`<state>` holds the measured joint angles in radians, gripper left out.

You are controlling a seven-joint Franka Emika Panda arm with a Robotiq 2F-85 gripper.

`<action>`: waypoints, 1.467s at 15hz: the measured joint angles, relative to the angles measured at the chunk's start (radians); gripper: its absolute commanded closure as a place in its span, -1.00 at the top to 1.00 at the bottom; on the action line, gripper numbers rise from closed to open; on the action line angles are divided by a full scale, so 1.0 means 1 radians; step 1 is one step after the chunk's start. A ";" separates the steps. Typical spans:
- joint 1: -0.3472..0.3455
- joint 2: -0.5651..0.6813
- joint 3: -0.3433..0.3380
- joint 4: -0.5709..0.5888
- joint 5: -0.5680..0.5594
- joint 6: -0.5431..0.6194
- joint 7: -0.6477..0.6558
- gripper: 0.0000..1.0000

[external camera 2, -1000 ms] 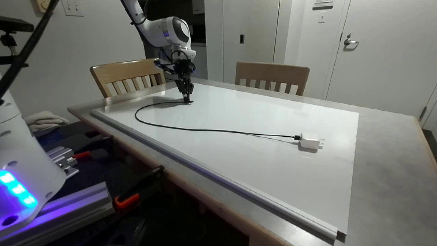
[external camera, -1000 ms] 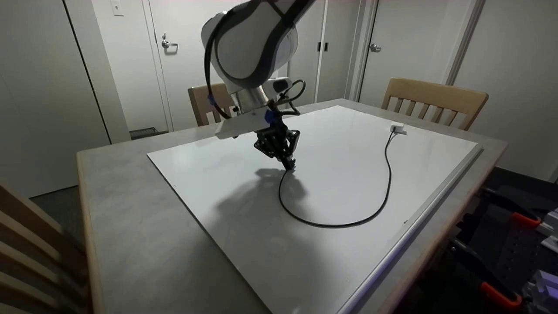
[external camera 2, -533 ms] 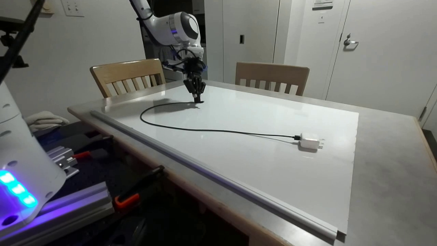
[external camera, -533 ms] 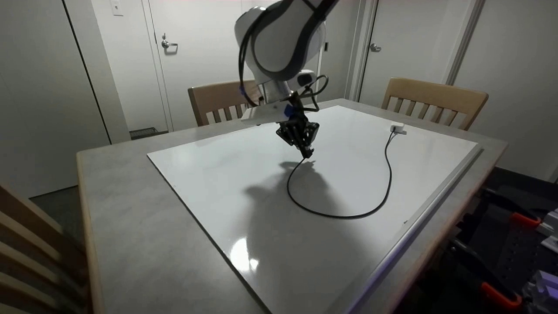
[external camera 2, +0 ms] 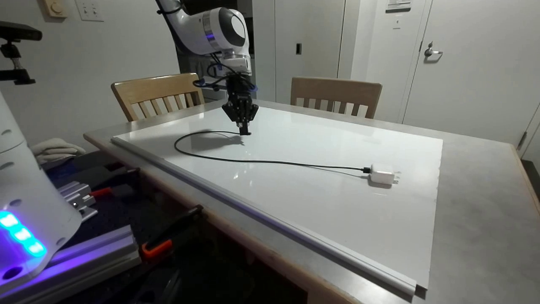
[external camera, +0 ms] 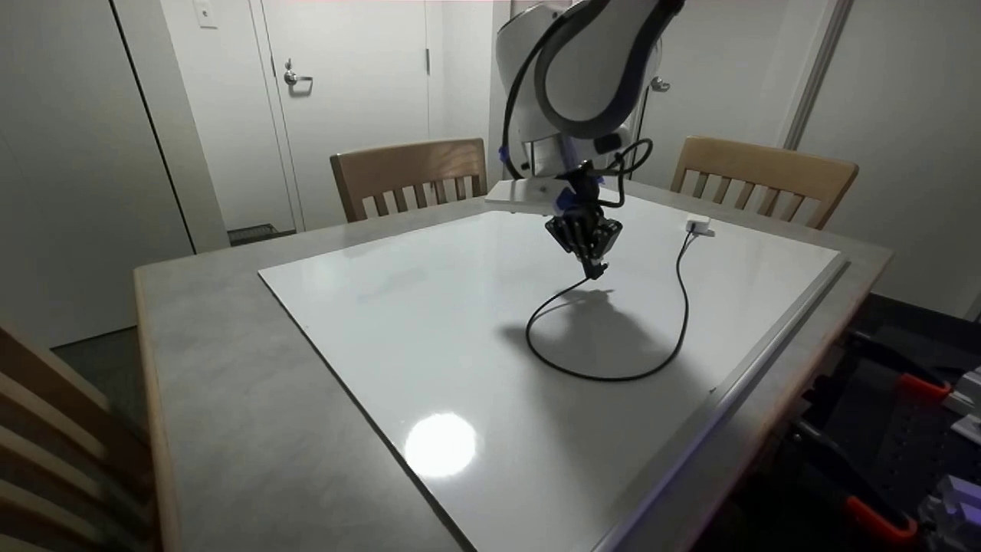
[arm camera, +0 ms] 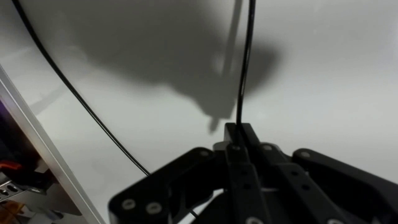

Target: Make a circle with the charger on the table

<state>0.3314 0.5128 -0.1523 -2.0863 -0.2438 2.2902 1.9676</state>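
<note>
Well, my bench (external camera: 237, 383) is the biggest thing, and its shiny white middle looks slippery. On it lies the charger (external camera 2: 253, 161). Its long black cord (arm camera: 246, 59) makes a big curve, but there's a gap, so it's no circle yet. It looks light, soft and a bit springy, so it may creep open if I let go. My tool (external camera: 594, 271) is pinched tight on the cord, near one end I think, and holds that bit just off the bench. That's a good spot to hold: I can lead the end round and the rest should follow. The white block (external camera 2: 382, 174) at the other end looks hard and heavier, so it may sit like a little anchor. I'd keep off its prongs (external camera 2: 397, 177); they could bend.
</note>
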 measured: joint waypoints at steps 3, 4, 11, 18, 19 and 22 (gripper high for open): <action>0.000 -0.010 0.003 -0.008 -0.003 0.002 0.006 -0.98; 0.000 -0.007 0.005 -0.003 -0.008 0.001 0.006 -0.98; -0.006 0.019 -0.052 0.039 -0.103 0.051 0.218 -0.98; -0.045 0.023 -0.105 0.005 -0.124 0.107 0.466 -0.98; -0.052 0.022 -0.114 -0.016 -0.124 0.129 0.516 -0.98; -0.068 0.017 -0.144 -0.099 -0.123 0.212 0.664 -0.98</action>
<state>0.2638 0.5298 -0.2962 -2.1852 -0.3670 2.5017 2.6318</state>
